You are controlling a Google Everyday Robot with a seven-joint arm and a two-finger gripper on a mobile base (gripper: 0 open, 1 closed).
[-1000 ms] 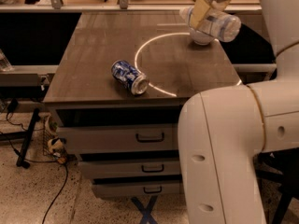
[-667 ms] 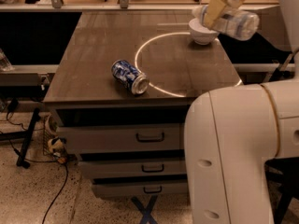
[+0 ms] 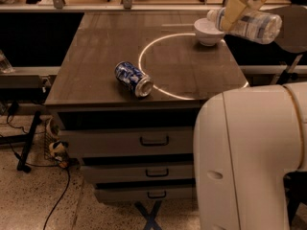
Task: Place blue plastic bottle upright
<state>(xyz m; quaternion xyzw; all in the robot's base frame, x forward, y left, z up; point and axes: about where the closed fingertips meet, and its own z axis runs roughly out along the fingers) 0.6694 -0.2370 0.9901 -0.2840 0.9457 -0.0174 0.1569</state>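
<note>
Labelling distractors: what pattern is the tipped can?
The can: blue-and-white print, silver end; camera view. The tool grips the blue plastic bottle near the bowl.

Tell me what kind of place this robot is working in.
Probably a robotics lab or test room: a drawer cabinet with a white ring marked on top, cables on the speckled floor, and the gripper holding the blue plastic bottle in the air near a white bowl.
</note>
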